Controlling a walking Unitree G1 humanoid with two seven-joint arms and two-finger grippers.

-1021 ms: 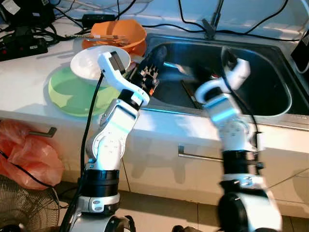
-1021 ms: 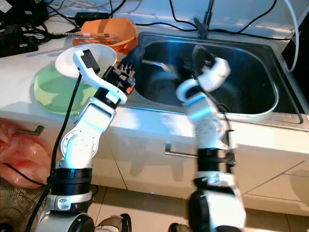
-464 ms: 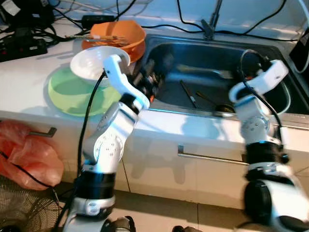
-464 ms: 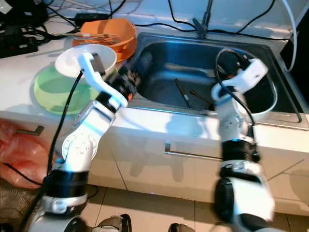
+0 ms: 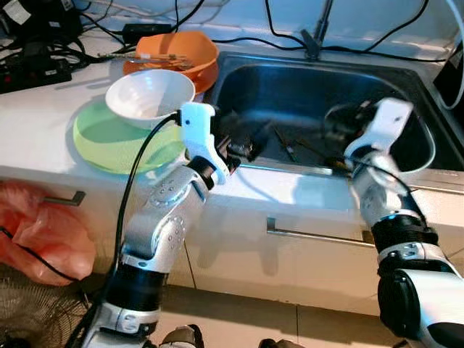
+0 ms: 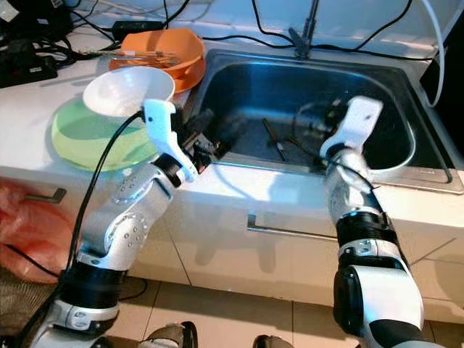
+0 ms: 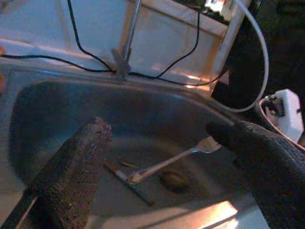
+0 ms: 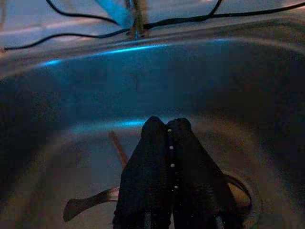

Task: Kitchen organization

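Note:
A silver fork [image 7: 167,164] and thin brown sticks [image 5: 284,143] lie on the bottom of the steel sink [image 5: 239,72], near the drain [image 7: 174,179]. My left gripper [image 5: 243,143] hovers at the sink's front-left rim, open, its fingers [image 7: 76,167] spread wide with nothing between them. My right gripper [image 6: 313,119] reaches down into the right half of the basin. Its fingers [image 8: 157,157] are pressed together, and I see nothing held between them. A silver utensil handle [image 8: 90,205] lies just past them.
On the counter left of the sink, a white bowl [image 5: 148,94] sits on a green plate [image 5: 101,141]. An orange bowl [image 5: 181,51] holds utensils behind them. Cables and a power strip [image 5: 32,69] run along the back. A red bag [image 5: 36,228] hangs below the counter.
My right arm swung from the sink's middle to its right side and now points down into the basin. My left arm lowered a little at the sink's front-left rim.

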